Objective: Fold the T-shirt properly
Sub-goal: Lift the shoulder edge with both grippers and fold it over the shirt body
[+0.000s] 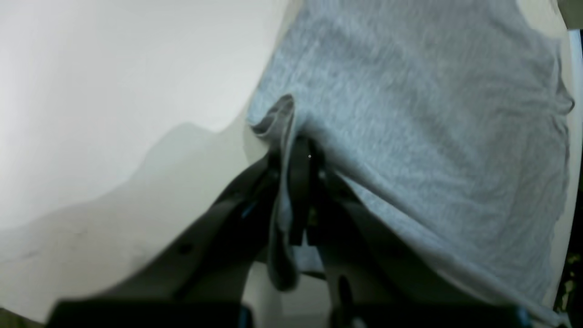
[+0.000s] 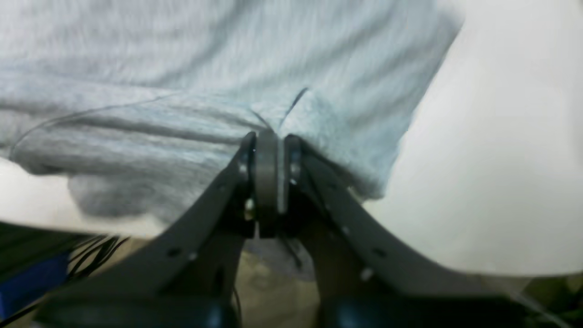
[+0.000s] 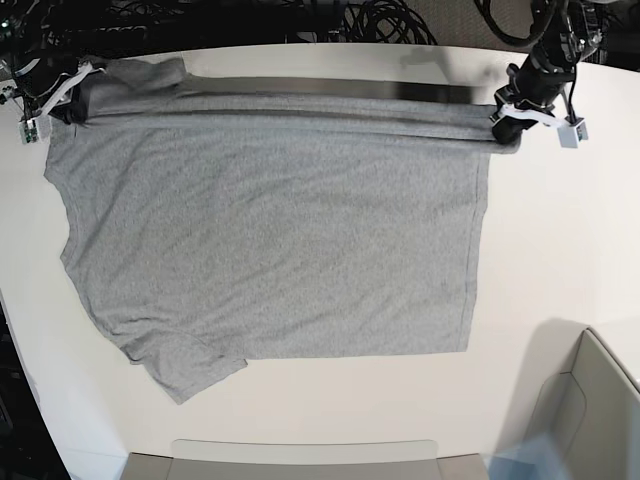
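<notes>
While the heather-grey short-sleeved cotton T-shirt (image 3: 270,240) lies spread plain side up across the white bench (image 3: 560,260), filling the middle and left of the base view, its top edge is lifted into a taut band running from upper left to upper right. One sleeve points to the lower left of the frame, and the other bunches at the upper left corner. The cloth is mostly smooth, with long creases along the raised band.

My left fingers (image 1: 296,150) are closed tight on a bunched fold of grey cloth, which hangs down between them in the left wrist view. My right fingers (image 2: 268,146) are likewise clamped on a pinch of the fabric, cloth puckering just above the tips.

In the base view my left arm (image 3: 535,85) reaches in from the upper right corner, gripping the shirt's corner there, and my right arm (image 3: 55,100) comes in at the upper left edge by the bunched sleeve.
</notes>
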Robot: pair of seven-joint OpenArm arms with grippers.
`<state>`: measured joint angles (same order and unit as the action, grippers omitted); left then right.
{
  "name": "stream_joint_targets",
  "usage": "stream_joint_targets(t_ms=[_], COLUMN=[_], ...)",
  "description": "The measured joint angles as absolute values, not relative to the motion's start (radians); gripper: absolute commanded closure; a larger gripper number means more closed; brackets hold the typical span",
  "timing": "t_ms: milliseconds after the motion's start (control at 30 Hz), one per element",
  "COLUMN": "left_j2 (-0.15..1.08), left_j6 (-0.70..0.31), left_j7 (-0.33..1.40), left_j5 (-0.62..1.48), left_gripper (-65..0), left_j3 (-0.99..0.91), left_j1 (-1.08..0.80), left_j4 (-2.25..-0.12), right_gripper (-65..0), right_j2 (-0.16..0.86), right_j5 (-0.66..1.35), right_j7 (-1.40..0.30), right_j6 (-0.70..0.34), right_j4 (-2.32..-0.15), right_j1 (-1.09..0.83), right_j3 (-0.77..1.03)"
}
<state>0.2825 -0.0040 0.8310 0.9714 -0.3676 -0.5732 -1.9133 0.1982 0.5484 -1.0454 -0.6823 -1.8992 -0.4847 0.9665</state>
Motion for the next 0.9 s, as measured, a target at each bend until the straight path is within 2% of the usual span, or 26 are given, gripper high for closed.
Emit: stream_joint_targets(t_ms=[200, 367, 567, 900], left_j2=[0.280, 0.280, 0.279, 0.278], left_j6=[-0.001, 0.004, 0.116, 0.123], left_j7=[0.857, 0.950, 0.965, 0.965], left_j5=[0.968, 0.949, 0.950, 0.954], left_gripper=[0.0, 0.0, 0.0, 0.0], left_j3=[-0.361, -0.367, -0.365, -0.361], left_j1=[-0.488, -0.395, -0.293, -0.171], left_j4=[-1.910, -1.901, -1.799, -1.644], right_gripper=[0.0, 0.0, 0.0, 0.0], right_j2=[0.208, 0.210, 0.207, 0.235], right_j5=[0.437, 0.342, 0.250, 0.150], right_j7=[-1.055, -1.048, -1.051, -1.039], right_j6=[-0.683, -0.682, -0.682, -0.682], right_j4=[-1.897, -1.895, -1.889, -1.703], right_j1=[-0.411, -0.342, -0.245, -0.063], right_j3=[0.897, 0.804, 0.759, 0.656])
